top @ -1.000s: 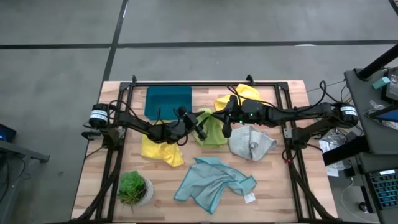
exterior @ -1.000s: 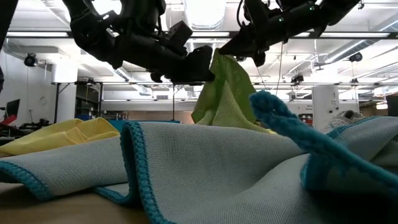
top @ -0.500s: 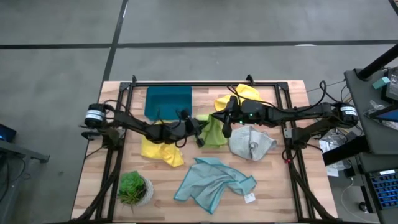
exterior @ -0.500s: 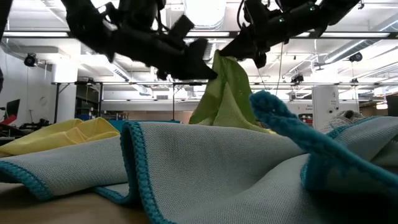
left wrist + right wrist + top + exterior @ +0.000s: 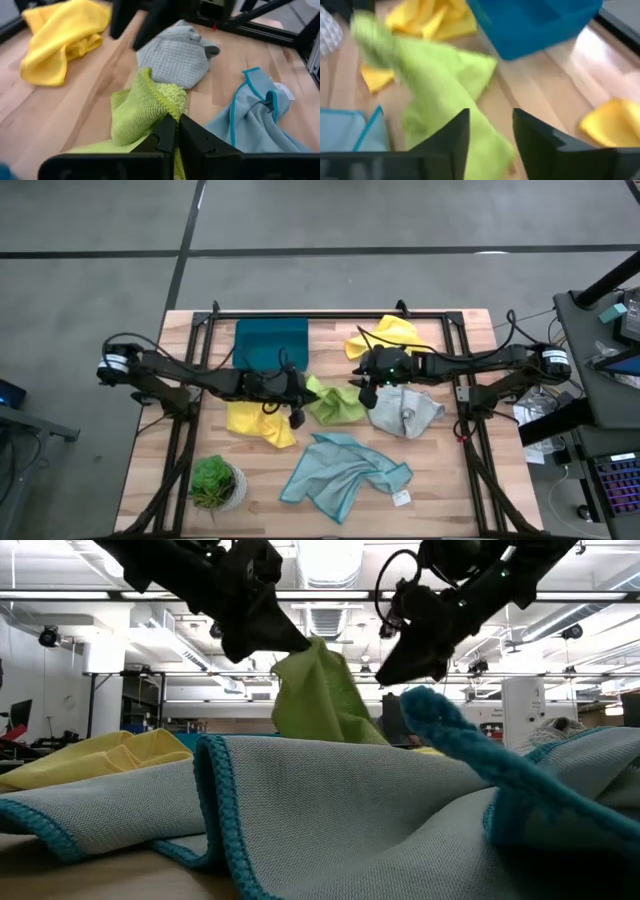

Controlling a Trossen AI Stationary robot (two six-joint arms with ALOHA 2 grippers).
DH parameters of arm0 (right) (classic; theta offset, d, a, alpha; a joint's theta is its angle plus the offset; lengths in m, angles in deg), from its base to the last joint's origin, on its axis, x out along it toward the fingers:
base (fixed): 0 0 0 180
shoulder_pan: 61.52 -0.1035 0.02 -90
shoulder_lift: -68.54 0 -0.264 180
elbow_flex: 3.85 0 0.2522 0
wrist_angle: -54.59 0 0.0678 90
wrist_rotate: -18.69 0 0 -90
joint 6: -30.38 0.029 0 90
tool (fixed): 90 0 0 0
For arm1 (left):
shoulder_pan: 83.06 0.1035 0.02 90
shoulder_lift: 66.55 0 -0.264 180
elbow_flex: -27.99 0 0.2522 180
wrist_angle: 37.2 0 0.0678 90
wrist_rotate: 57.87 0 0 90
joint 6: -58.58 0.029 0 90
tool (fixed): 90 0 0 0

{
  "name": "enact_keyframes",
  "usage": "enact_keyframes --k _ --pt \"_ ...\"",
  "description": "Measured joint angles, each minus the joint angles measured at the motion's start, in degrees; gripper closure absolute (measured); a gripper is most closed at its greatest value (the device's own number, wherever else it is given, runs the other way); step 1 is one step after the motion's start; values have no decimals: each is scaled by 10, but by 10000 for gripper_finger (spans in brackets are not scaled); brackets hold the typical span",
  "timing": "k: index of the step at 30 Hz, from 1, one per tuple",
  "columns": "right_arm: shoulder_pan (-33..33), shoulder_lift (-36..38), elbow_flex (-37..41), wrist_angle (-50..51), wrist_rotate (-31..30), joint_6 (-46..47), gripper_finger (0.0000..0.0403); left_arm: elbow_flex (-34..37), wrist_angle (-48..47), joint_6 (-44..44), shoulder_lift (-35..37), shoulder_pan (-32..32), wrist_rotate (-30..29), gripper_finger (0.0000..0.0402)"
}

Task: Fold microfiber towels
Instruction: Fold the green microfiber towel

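Note:
My left gripper (image 5: 305, 388) (image 5: 176, 131) is shut on the lime green towel (image 5: 335, 403) (image 5: 320, 695) at mid-table. My right gripper (image 5: 361, 384) (image 5: 490, 131) stands open just right of that towel, with nothing between its fingers. A yellow towel (image 5: 255, 422) lies crumpled on the table under the left arm. Another yellow towel (image 5: 385, 335) lies at the far side. The pale grey towel (image 5: 405, 410) lies under the right arm. The light blue towel (image 5: 345, 470) is spread near the front edge. My left gripper pinches a raised, bunched fold of the lime green towel (image 5: 167, 111) between its two fingertips. The fingers slant down from the table's left. The towel hangs in a peak below them (image 5: 300, 658), and its lower part lies on the table (image 5: 342, 410).
A teal tray (image 5: 270, 342) stands at the far left-centre. A small potted plant (image 5: 215, 482) stands at the near left corner. A black frame (image 5: 330, 315) runs along the table's far edge and sides.
My left gripper has shut on the lime green towel and drawn its peak toward the table's left. My right gripper has opened, let go of that towel and sunk a little. The towel now hangs from the left gripper alone.

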Motion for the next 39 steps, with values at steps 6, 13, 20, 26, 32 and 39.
enact_keyframes --k 6,13,20,26,32,39 --pt "-8 -4 8 37 101 -11 196 1 -4 -13 2 0 1 401" --pt "-34 -62 57 -12 71 -68 189 1 -11 -13 1 0 1 401" --pt "-37 -163 70 -135 44 -77 189 1 -11 -14 1 0 1 401" --pt "-38 -206 58 -174 -6 -88 204 1 -12 -14 1 0 1 402" --pt "-38 -200 56 -170 -9 -88 248 1 -12 -23 1 0 4 402" --pt "-38 -154 56 -136 -8 -89 326 1 -16 -29 1 0 17 402"
